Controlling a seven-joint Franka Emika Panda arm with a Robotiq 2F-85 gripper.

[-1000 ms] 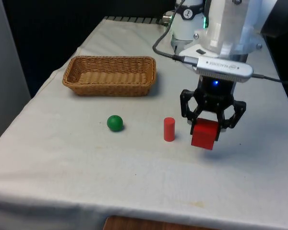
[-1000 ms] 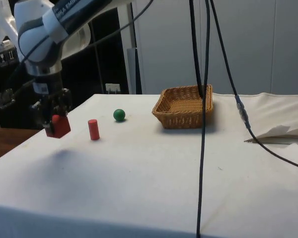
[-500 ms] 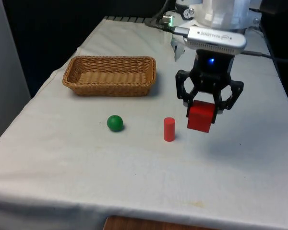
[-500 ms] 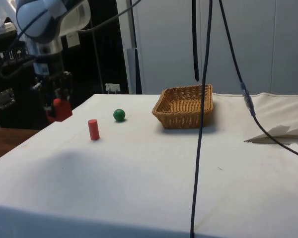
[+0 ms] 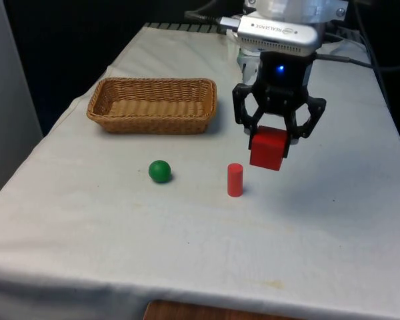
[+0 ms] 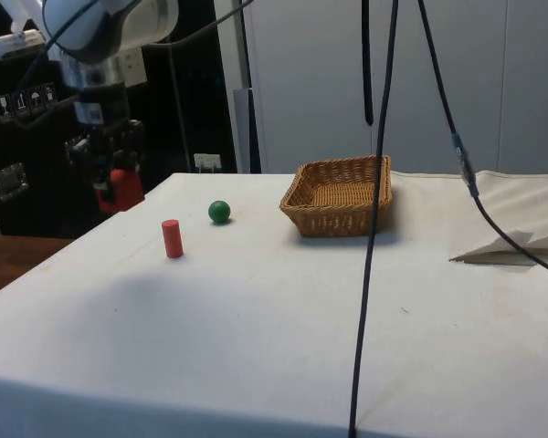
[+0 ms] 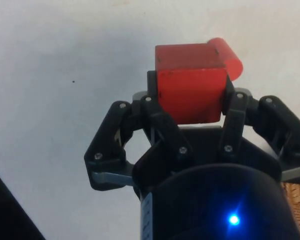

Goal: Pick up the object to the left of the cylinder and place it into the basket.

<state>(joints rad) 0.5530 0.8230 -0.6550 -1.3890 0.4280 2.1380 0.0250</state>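
My gripper is shut on a red cube, held in the air above the cloth, just to the front view's right of the upright red cylinder. In the side view the gripper holds the cube above and to the left of the cylinder. The wrist view has the cube clamped between both fingers, with the cylinder peeking out behind it. A green ball lies on the cloth to the front view's left of the cylinder. The wicker basket stands farther back on the left.
The green ball and the basket sit in a row past the cylinder in the side view. Black cables hang down in front of the side camera. The table's edge runs close along the front view's right.
The gripper has risen with the red cube and shifted towards the front view's left and the table's far end. The cylinder, ball and basket have stayed put.
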